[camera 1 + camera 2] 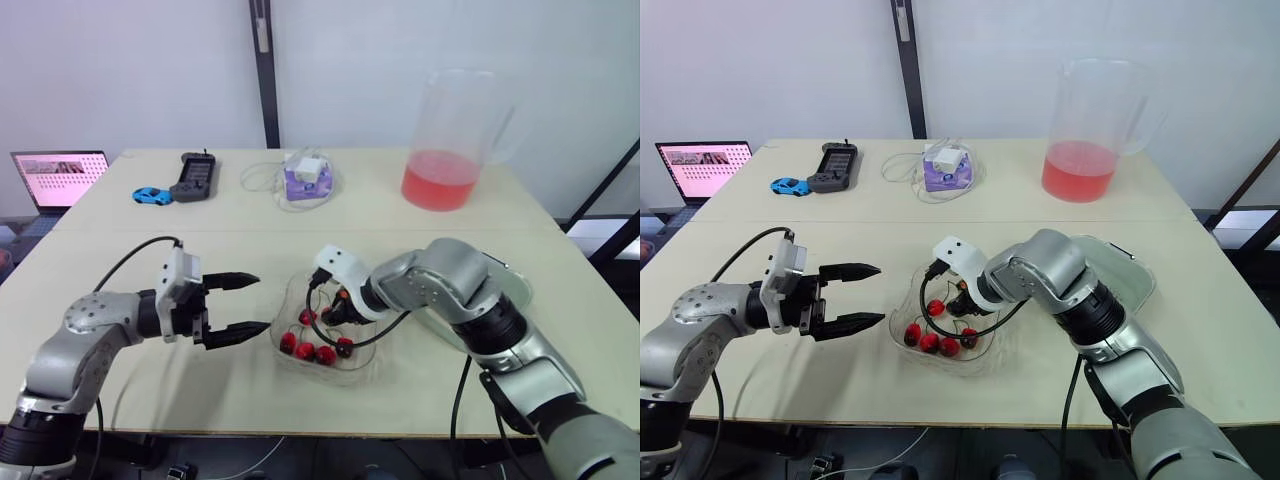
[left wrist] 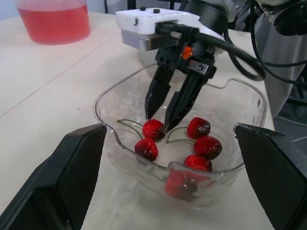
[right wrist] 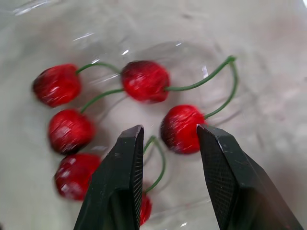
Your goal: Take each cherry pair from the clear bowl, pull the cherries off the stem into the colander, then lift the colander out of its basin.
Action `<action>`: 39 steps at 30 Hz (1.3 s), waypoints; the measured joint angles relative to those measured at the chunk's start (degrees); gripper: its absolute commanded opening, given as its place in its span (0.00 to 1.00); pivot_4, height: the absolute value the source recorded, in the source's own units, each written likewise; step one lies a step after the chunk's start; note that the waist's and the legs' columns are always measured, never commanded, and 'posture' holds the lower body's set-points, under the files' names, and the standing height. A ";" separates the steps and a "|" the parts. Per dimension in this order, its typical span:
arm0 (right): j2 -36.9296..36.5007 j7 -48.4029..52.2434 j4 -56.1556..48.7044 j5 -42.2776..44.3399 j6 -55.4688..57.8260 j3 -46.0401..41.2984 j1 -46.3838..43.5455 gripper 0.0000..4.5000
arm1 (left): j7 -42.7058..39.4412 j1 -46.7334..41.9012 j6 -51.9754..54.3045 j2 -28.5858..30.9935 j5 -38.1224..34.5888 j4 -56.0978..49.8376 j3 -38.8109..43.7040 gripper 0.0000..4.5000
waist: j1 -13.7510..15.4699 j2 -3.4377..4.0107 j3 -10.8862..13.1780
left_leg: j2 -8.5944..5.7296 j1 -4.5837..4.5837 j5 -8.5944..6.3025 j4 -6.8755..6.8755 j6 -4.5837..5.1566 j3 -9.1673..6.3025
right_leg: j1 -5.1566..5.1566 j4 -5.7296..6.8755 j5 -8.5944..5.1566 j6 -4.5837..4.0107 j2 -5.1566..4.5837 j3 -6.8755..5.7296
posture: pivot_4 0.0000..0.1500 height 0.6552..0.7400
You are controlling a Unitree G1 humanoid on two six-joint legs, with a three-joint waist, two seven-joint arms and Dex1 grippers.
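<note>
The right arm bent inward across the tabletop's front edge, its right gripper (image 2: 160, 120) pointing down into the clear bowl (image 2: 100, 106), fingers parted and gripping nothing, with one cherry between the tips. The left gripper (image 1: 260, 302) hovered level just beside the bowl, wide open and empty. The bowl sat mid-table near the front edge. Its cherries (image 3: 145, 80) looked glossy red on thin green stems. A pale vessel (image 1: 1137, 272) lay mostly hidden behind the right forearm; colander or basin, I could not tell.
</note>
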 measured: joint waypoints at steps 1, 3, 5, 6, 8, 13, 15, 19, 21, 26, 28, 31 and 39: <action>0.02 0.07 0.29 -0.76 -0.61 0.19 0.13 0.40 | 0.00 -0.14 0.19 0.00 -0.06 0.00 0.00 1.00 | 0.00 0.00 0.00 | 0.00 0.00 0.00 0.00 0.00 0.00 | 0.00 0.00 0.00 0.00 0.00 0.00 | 1.00 0.92; 0.02 0.20 0.84 -2.11 -1.41 0.80 0.23 0.40 | 0.00 -0.57 0.62 0.01 -0.18 0.00 0.00 1.00 | -0.01 0.00 0.00 | 0.00 0.00 0.00 0.00 0.00 0.00 | 0.00 0.00 0.00 0.00 0.00 0.00 | 1.00 0.92; 0.20 0.67 0.98 -2.87 -1.73 0.93 0.26 0.40 | -0.01 -0.95 0.70 0.12 -0.31 0.00 0.00 1.00 | -0.01 0.00 0.00 | 0.00 0.00 0.00 0.00 0.00 0.00 | 0.00 0.00 0.00 0.00 0.00 0.00 | 1.00 0.92; 0.35 0.83 0.96 -3.11 -1.80 0.98 0.26 0.40 | -0.01 -0.99 0.71 0.22 -0.32 0.00 0.00 1.00 | -0.05 0.00 0.00 | 0.00 0.00 0.00 0.00 0.00 0.00 | 0.00 0.00 0.00 0.00 0.01 0.00 | 1.00 0.92; 0.27 1.36 0.85 -3.93 -2.09 1.71 0.27 0.40 | -0.01 -1.00 0.75 0.29 -0.33 0.00 -0.01 1.00 | -0.09 0.00 0.00 | 0.00 0.01 0.00 -0.01 0.00 -0.01 | 0.00 0.00 0.00 0.00 0.01 0.00 | 1.00 0.92; 0.01 2.44 -0.29 -5.12 -1.55 3.25 0.25 0.40 | 0.00 -1.08 0.77 0.35 -0.33 0.00 -0.01 1.00 | -0.12 -0.01 -0.01 | 0.00 0.02 0.00 -0.01 0.00 -0.02 | 0.01 0.00 0.00 0.00 0.01 0.00 | 1.00 0.92; 0.04 2.66 -0.49 -5.25 -1.26 3.31 0.17 0.40 | 0.00 -1.09 0.78 0.35 -0.33 -0.01 -0.01 1.00 | -0.20 -0.01 -0.01 | 0.01 0.02 0.00 -0.01 0.00 -0.02 | 0.01 0.00 0.00 0.00 0.02 0.00 | 1.00 0.92; -0.14 3.19 -0.87 -6.14 -0.40 4.50 -0.17 0.40 | 0.05 -1.44 0.77 0.33 -0.32 0.00 -0.05 1.00 | -0.22 -0.01 -0.01 | 0.01 0.02 0.00 -0.01 0.00 -0.02 | 0.01 0.00 0.00 0.00 0.01 -0.01 | 1.00 0.92; -0.71 3.30 -0.88 -7.03 -0.49 6.75 -0.64 0.40 | 0.14 -2.03 0.77 0.25 -0.31 -0.01 -0.09 1.00 | -0.33 -0.02 -0.02 | 0.01 0.03 0.00 -0.01 0.00 -0.03 | 0.02 0.00 0.00 0.00 0.01 -0.01 | 1.00 0.92; -0.37 3.89 -0.73 -8.35 -0.98 7.78 -0.87 0.29 | 0.27 -2.11 0.76 -0.23 -0.26 0.00 -0.22 1.00 | -0.86 -0.03 -0.02 | 0.01 0.03 0.00 -0.01 0.01 -0.04 | 0.03 0.00 0.00 0.00 0.02 -0.02 | 1.00 0.92; -0.01 4.25 -0.68 -8.55 -1.14 8.08 -0.96 0.15 | 0.27 -2.11 0.76 -0.29 -0.19 0.01 -0.24 1.00 | -1.05 -0.03 -0.02 | 0.01 0.03 0.00 -0.01 0.01 -0.05 | 0.03 0.00 0.00 0.00 0.02 -0.02 | 1.00 0.92; 0.14 5.11 -0.74 -8.87 -1.28 8.33 -1.19 0.11 | 0.26 -2.11 0.69 -0.37 0.09 0.04 -0.24 1.00 | -1.19 -0.03 -0.02 | 0.01 0.03 -0.01 -0.02 0.01 -0.06 | 0.03 0.00 0.00 0.00 0.01 -0.03 | 1.00 0.92; -1.23 8.12 -3.82 -7.55 1.40 8.30 -1.95 0.11 | 0.02 -2.21 0.60 -0.78 0.45 0.65 -0.26 1.00 | -1.18 0.00 -0.01 | 0.00 0.02 0.00 -0.02 0.01 -0.07 | 0.02 0.00 0.00 0.00 0.01 -0.04 | 1.00 0.92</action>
